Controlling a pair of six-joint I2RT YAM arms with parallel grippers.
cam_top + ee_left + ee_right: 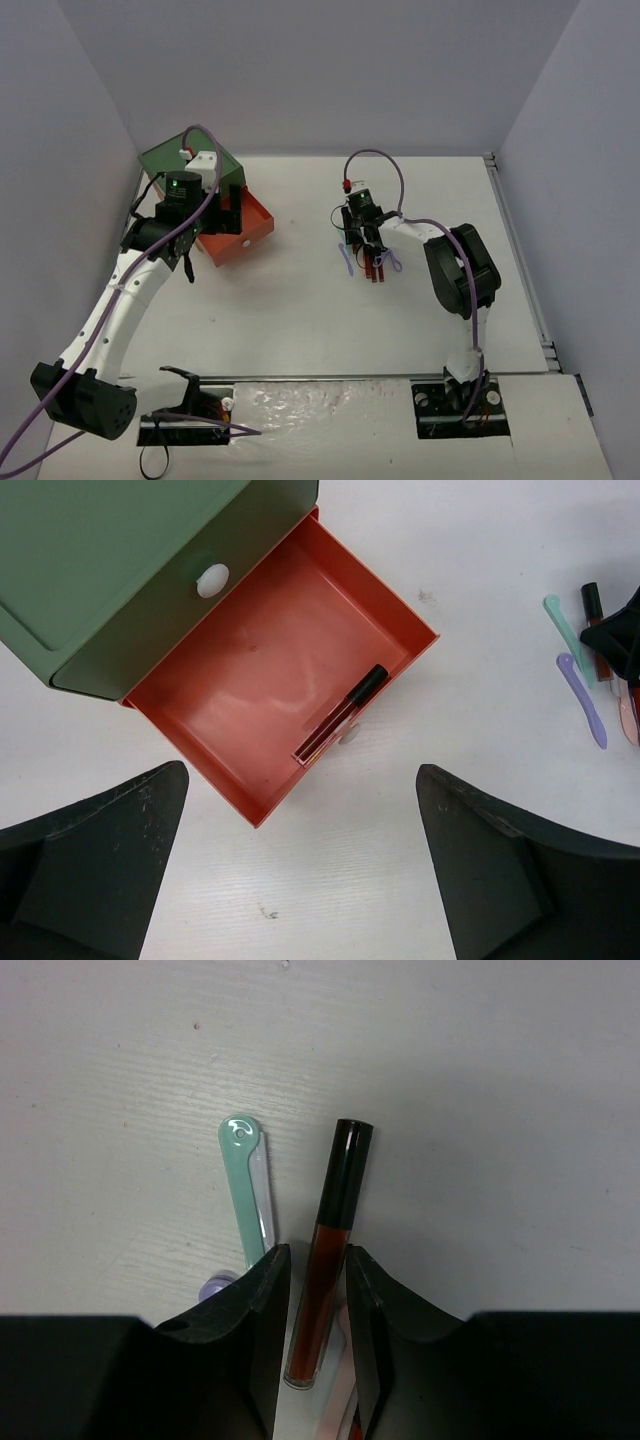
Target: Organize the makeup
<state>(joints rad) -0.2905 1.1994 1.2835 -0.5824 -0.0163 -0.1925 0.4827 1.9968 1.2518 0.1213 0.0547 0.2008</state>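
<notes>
White table [300, 320] fills the top view, walls on 3 sides. At its far-left stands the green box [165, 160], w/ the orange drawer [250, 680] at its base pulled out toward table centre.

L arm [110, 310] reaches from the near-left corner up to the box. R arm [455, 270] bends over mid-table.

L gripper [300, 810] hangs above the drawer's front corner, jaws spread wide, one finger over bare table on each side of that corner.

R gripper [315, 1270] is down at the tabletop in the makeup cluster [372, 262], mid-table and well apart from the box. Its jaws stand narrow, one each side of a dark-red stick [325, 1250] w/ black cap, lying flat. Fingers sit right at the stick's sides, but can't tell if they actually pinch it.

A 2nd stick [340, 715], same kind, lies diagonally in the drawer near its front wall.

Teal tool [243, 1185] lies just left of the flanked stick in R wrist view, approx parallel, round end away from the fingers. Purple tool [583, 700] lies just beside the teal one.

White knob [212, 580] sits on the box front above the open drawer.
</notes>
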